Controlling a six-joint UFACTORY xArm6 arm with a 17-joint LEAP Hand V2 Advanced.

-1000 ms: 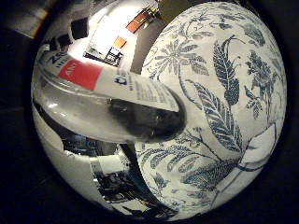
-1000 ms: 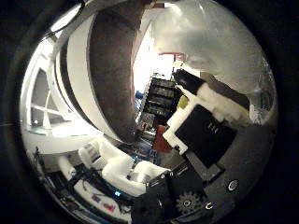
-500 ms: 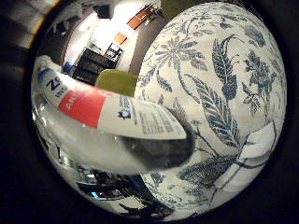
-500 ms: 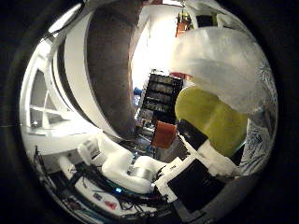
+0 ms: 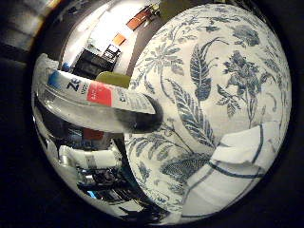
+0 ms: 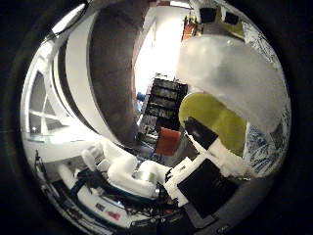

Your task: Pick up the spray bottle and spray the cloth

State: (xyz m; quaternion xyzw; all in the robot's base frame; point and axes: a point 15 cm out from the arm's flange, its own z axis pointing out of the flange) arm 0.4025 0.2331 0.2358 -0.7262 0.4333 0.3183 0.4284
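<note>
The spray bottle (image 5: 90,95) is clear plastic with a red, white and blue label. It lies across the right little finger side palm view, close to the palm, with its dark-looking end toward the tablecloth. In the right thumb side palm view the clear bottle (image 6: 230,73) fills the space beside my hand (image 6: 210,181), whose black and white fingers curl toward it. A white cloth (image 5: 237,166) with dark stripes lies on the floral tablecloth (image 5: 214,76) below the bottle.
A yellow-green thing (image 6: 220,117) sits right behind the bottle. White arm parts (image 6: 127,176) show beside the hand. A room with dark shelving (image 6: 166,98) and a bright wall lies beyond the table.
The little finger side view has shifted: the bottle looks smaller and more of the white cloth shows. The thumb side view is almost the same as half a second ago.
</note>
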